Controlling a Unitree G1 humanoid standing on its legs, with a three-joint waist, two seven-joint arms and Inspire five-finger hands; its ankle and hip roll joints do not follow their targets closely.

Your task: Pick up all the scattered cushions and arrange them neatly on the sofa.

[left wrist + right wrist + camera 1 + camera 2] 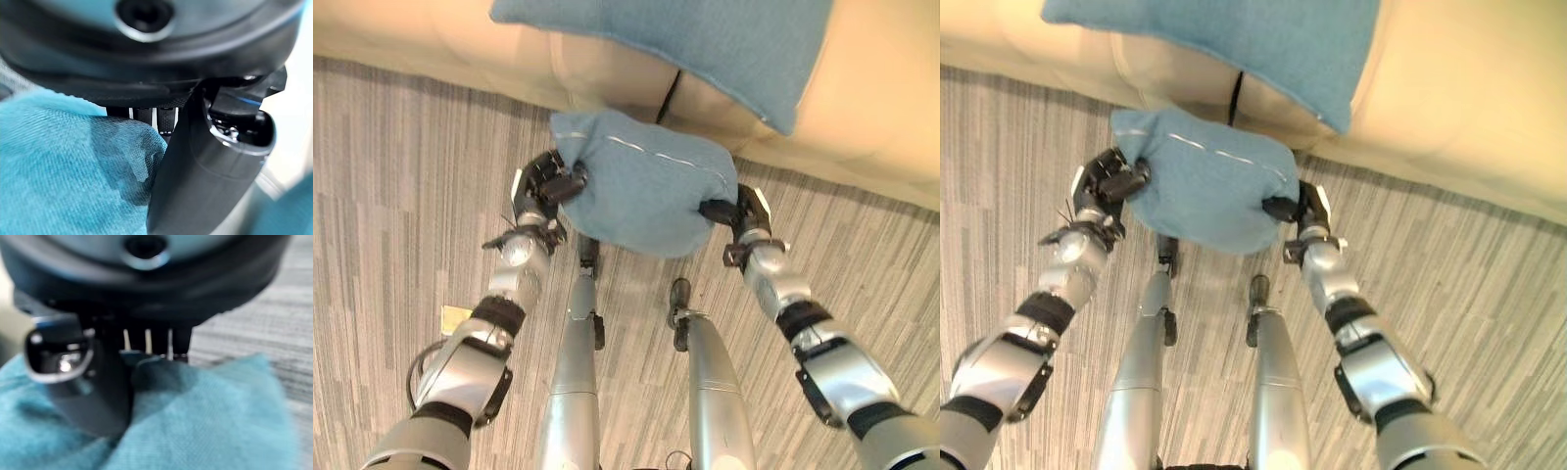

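A blue cushion (644, 182) hangs between my two hands above the carpet, just in front of the beige sofa (871, 108). My left hand (551, 181) is shut on its left corner, and the left wrist view shows the thumb (205, 171) pinching the blue cloth (68, 166) against the fingers. On the cushion's right corner my right hand (732, 211) is shut, its thumb (83, 382) clamped on the fabric (210, 421). A second, larger blue cushion (705, 39) lies on the sofa seat.
Grey striped carpet (401, 176) covers the floor in front of the sofa. A small yellowish tag (456, 318) lies on the carpet by my left forearm. The sofa's front edge runs across the top of the eye views.
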